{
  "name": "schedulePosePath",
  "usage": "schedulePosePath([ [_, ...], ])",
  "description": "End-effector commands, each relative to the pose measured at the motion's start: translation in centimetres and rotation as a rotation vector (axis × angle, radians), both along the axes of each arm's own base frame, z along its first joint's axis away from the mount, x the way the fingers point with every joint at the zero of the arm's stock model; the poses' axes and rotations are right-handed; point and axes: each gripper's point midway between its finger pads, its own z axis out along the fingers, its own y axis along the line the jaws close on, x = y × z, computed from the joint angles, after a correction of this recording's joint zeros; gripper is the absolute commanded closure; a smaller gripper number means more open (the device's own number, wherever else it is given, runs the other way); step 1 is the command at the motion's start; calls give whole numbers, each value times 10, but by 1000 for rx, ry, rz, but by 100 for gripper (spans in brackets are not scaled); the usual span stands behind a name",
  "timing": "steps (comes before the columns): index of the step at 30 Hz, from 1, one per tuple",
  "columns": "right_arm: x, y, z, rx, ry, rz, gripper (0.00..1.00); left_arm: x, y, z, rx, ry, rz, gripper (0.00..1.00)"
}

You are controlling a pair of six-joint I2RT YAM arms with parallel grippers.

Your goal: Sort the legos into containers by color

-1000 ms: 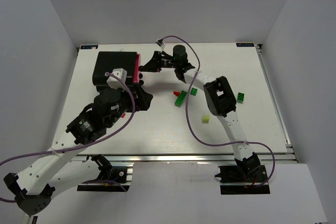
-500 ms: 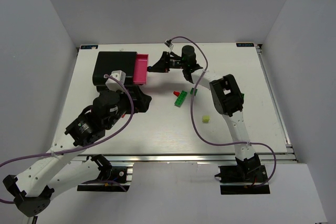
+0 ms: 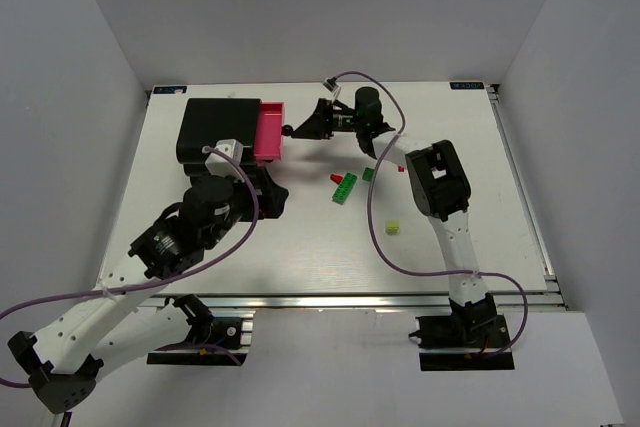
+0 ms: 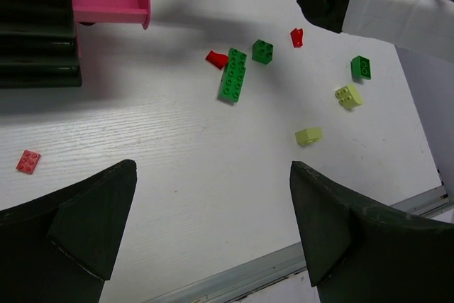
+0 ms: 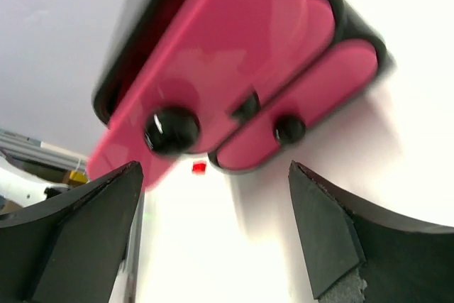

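I can read no text, brand or number in any view. Two blue stickers (image 3: pixel 168 90) on the table's (image 3: pixel 300 257) far corners, beyond the right gripper (image 3: pixel 304 123), are too small to read.

The left arm (image 3: pixel 180 232), made of white links and black joints, goes up from its base at the near left and reaches forward and to the right, with the elbow bent. Its black two-finger left claw (image 4: pixel 211 175) points to the right and down. Both fingers (image 4: pixel 85 225) are spread wide, with nothing between them. The right arm (image 3: pixel 455 237), also white and black, goes forward from its base, folds at the elbow and stretches to the left. The right claw (image 5: pixel 213 168) points to the left, its fingers (image 5: pixel 333 232) wide apart and gripping nothing.
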Motion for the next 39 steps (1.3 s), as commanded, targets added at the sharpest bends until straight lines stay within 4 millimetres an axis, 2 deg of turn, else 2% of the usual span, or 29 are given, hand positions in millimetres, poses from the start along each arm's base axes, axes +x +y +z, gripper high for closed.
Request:
schedulePosePath([
  [1,-5,-17,18,-18,-56,-11,11,0,6,-8,13,8,26,2],
  [4,-18,-41,21,-90,-116,-24,11,2,5,-24,29,27,34,3],
  [5,-22,-48,20,-116,-139,-28,11,2,5,-34,41,39,36,3],
  [6,-27,-60,2,-171,-200,-39,11,5,4,-37,38,37,43,4],
  [7,-39,-70,15,-204,-228,-43,11,6,4,-42,41,42,50,5],
  [8,-43,-81,15,-238,-264,-55,12,7,4,-45,43,43,55,8],
  [9,-51,-92,1,-301,-274,-74,12,9,4,-51,44,41,62,10],
  [10,-63,-106,13,-360,-350,-70,14,10,5,-53,46,40,68,13],
  [11,-69,-118,12,-412,-394,-68,18,11,5,-54,45,35,72,19],
  [12,-72,-130,9,-475,-418,-89,25,11,6,-57,56,35,73,23],
  [13,-88,-143,11,-510,-476,-78,30,12,8,-57,64,32,80,29],
  [14,-98,-157,6,-542,-471,-73,36,11,10,-60,82,39,82,45],
  [15,-106,-165,1,-567,-485,-62,49,10,12,-61,95,41,81,52],
  [17,-132,-180,-5,-611,-483,-5,60,6,18,-66,134,59,81,60],
  [18,-138,-184,-3,-603,-466,13,69,5,20,-68,156,63,77,60],
  [19,-145,-183,4,-582,-459,31,69,3,22,-70,172,72,78,60],
  [20,-153,-183,7,-561,-459,62,64,0,27,-75,197,89,79,58],
  [21,-166,-180,12,-515,-434,101,47,-1,30,-78,215,98,84,49],
  [22,-175,-183,12,-498,-430,103,39,-1,36,-81,231,106,103,44],
  [23,-180,-183,15,-483,-447,104,30,-3,40,-85,251,118,105,41],
  [24,-178,-184,18,-474,-482,85,20,-3,45,-89,272,129,118,33],
  [25,-180,-187,26,-472,-526,58,18,-4,47,-92,288,141,123,30],
  [26,-181,-191,20,-494,-522,36,16,-5,53,-98,316,165,137,27],
  [27,-179,-193,28,-491,-544,4,16,-4,56,-102,328,178,152,24],
  [29,-178,-196,33,-495,-539,-20,16,-2,61,-111,350,205,164,24],
  [31,-180,-198,41,-484,-533,-33,22,1,63,-124,383,247,174,24],
  [34,-189,-197,55,-438,-549,-28,37,8,69,-143,413,302,195,26],
  [36,-197,-198,59,-408,-561,-17,46,15,76,-147,415,325,213,28],
  [39,-205,-200,70,-374,-596,-21,54,22,83,-153,392,359,219,35],
])
